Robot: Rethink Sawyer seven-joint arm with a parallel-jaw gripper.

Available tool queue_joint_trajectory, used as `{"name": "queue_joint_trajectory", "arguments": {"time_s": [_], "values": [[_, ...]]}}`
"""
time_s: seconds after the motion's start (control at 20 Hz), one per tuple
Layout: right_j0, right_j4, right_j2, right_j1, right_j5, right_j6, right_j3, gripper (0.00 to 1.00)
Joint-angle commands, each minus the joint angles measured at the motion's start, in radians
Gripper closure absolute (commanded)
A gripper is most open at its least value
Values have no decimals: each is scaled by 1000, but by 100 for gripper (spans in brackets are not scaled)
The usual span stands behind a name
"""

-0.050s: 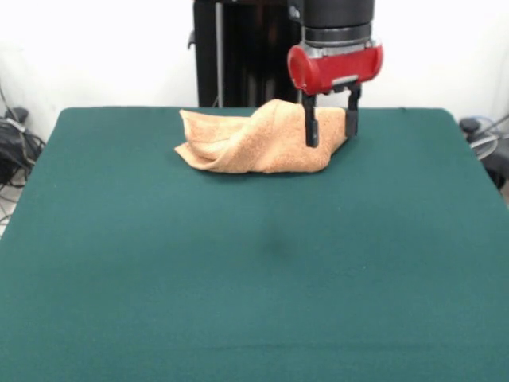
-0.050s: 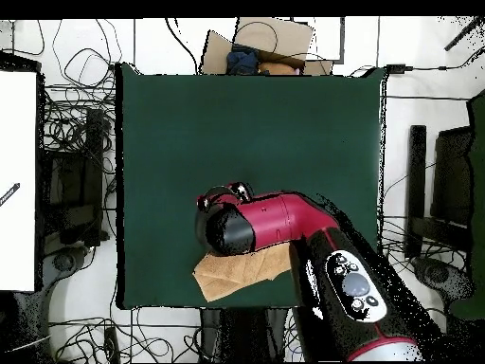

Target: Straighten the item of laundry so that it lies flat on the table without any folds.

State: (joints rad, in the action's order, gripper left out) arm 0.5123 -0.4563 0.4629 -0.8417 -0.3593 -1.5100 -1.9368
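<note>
Surface: bare dark green felt surface [image 1: 254,302] fills the foreground of the front view; nothing rests on its near half.
Towel, position: orange-tan terry towel [image 1: 254,143] lies bunched near the far edge of the surface, right of centre in the front view, with a raised hump in the middle and a flatter flap trailing to the left.
Pincer: the pincer [image 1: 330,119] hangs from the red wrist at the right end of the heap; its two black fingers [image 1: 311,127] stand spread apart, well above the table in front of the cloth, not visibly pinching it.
Handling (judgement): the cloth looks light, soft and limp; it should drape and drag on felt rather than slide, and poses no breakage risk.
Grasp site (judgement): a free hemmed corner or edge, such as the left flap, seems the better hold, since lifting the hump would only carry the folds along.
Front view only: finger spread, height of the hump, fold lines.
Overhead view only: the towel [image 2: 242,270] shows close to the surface's robot-side edge, much of it hidden under the arm [image 2: 284,223]; the pincer itself is masked there.
</note>
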Motion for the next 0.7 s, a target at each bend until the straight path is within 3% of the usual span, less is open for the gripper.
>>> {"name": "queue_joint_trajectory", "arguments": {"time_s": [0.05,0.7], "values": [[-25,46,-84,-24,57,-232,-57,0],[-39,79,-99,-45,22,-191,-39,0]]}}
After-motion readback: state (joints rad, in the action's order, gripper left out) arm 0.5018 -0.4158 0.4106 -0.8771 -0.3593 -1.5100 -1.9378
